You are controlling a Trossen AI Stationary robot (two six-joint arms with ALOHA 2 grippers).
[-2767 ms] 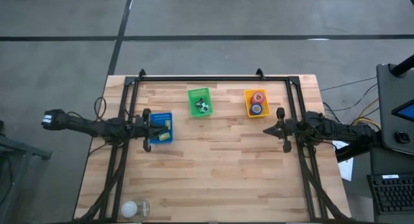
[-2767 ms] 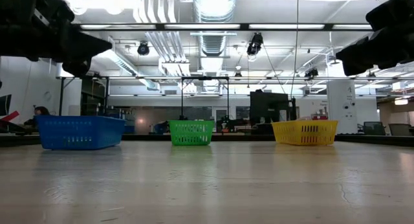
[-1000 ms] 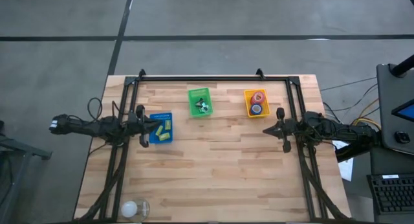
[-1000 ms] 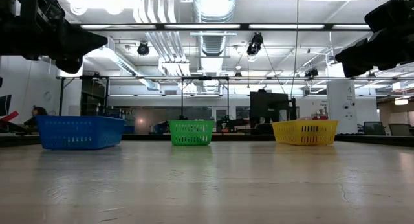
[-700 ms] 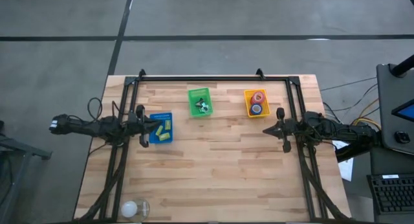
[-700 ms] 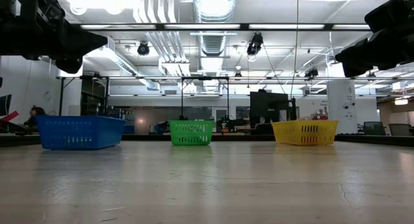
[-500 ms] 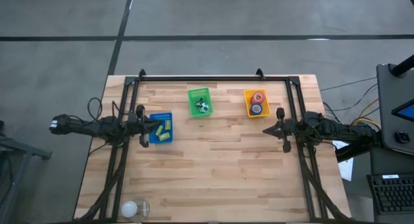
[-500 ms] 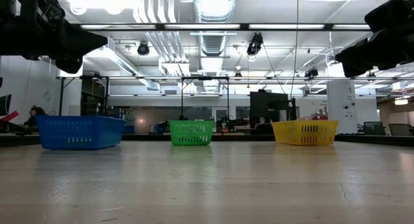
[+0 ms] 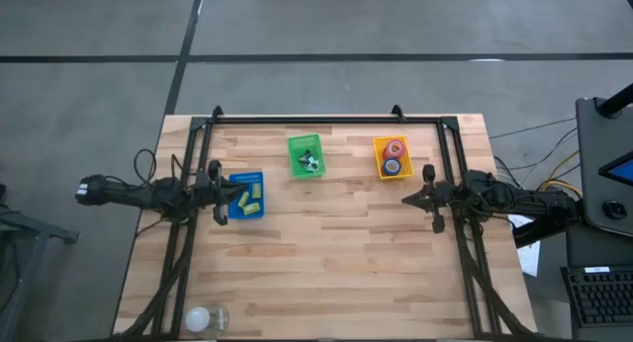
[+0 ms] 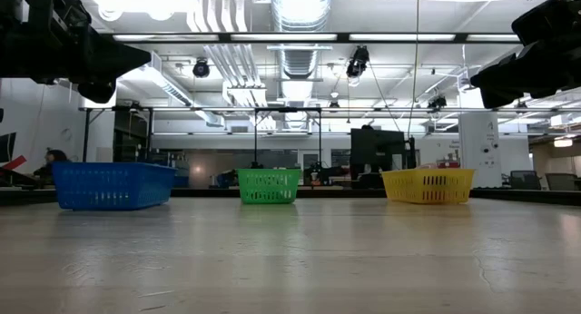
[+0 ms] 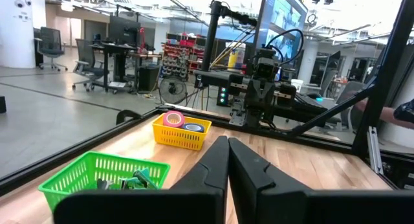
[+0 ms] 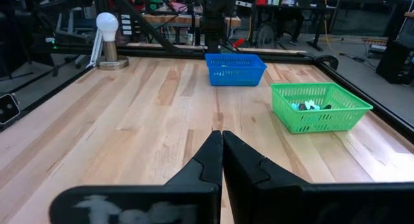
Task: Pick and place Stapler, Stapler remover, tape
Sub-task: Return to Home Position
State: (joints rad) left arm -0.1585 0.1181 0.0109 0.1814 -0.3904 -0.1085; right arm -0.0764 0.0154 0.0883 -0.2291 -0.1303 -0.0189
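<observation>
Three baskets stand on the wooden table. The blue basket [image 9: 247, 195] holds yellow-green staplers [image 9: 251, 202]. In the green basket [image 9: 305, 156] lie the stapler removers [image 9: 311, 164]. The yellow basket [image 9: 392, 156] holds a red tape roll [image 9: 396, 148] and a blue tape roll [image 9: 393, 166]. My left gripper [image 9: 237, 192] hovers shut and empty over the blue basket's left rim. My right gripper [image 9: 406, 199] hovers shut and empty above bare table, nearer than the yellow basket. Their shut fingers also show in the wrist views, left gripper [image 11: 228, 146] and right gripper [image 12: 222, 136].
A white bulb-shaped thing on a base [image 9: 201, 318] stands at the table's near left corner. A black frame [image 9: 307, 119] runs along the far edge and down both sides. Bare wood [image 9: 326, 263] spreads across the middle and near half.
Nearly three seconds ago my left gripper reached farther over the blue basket; it has since drawn back toward the table's left edge. Over the last second both arms and all three baskets have kept still.
</observation>
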